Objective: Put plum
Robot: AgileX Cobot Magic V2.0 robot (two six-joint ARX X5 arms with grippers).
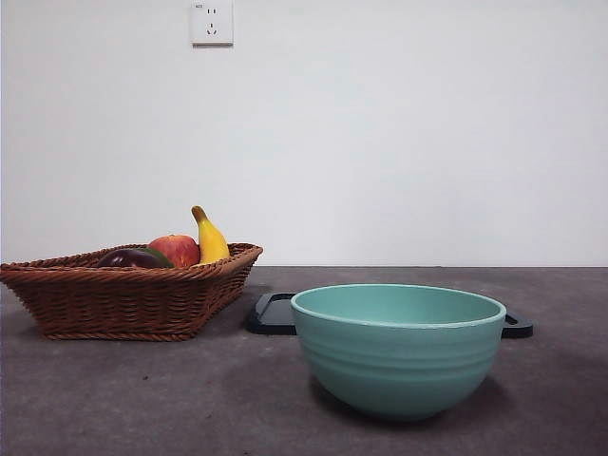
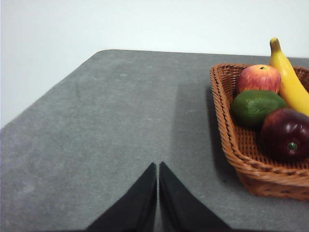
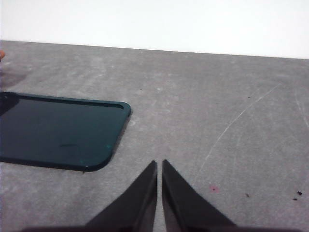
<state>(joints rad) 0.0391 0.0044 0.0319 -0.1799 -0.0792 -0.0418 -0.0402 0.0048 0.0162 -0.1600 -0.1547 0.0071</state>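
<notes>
Plum (image 2: 286,134): lies in the wicker basket (image 2: 227,140) at its near corner, touching the green fruit (image 2: 257,107); in the front view only its dark top (image 1: 128,258) shows above the basket rim.
Other fruit: an apple (image 2: 259,78) and a banana (image 2: 291,82) sit behind it in the same basket.
Left gripper (image 2: 158,170): empty, jaws pressed together, poised above bare table (image 2: 106,125) beside the basket, apart from it.
Right gripper (image 3: 160,167): empty, jaws closed tip to tip, over the table near the corner of the dark tray (image 3: 58,130).
Bowl (image 1: 398,347): teal, stands in front of the tray in the front view.
Arms: neither shows in the front view.
</notes>
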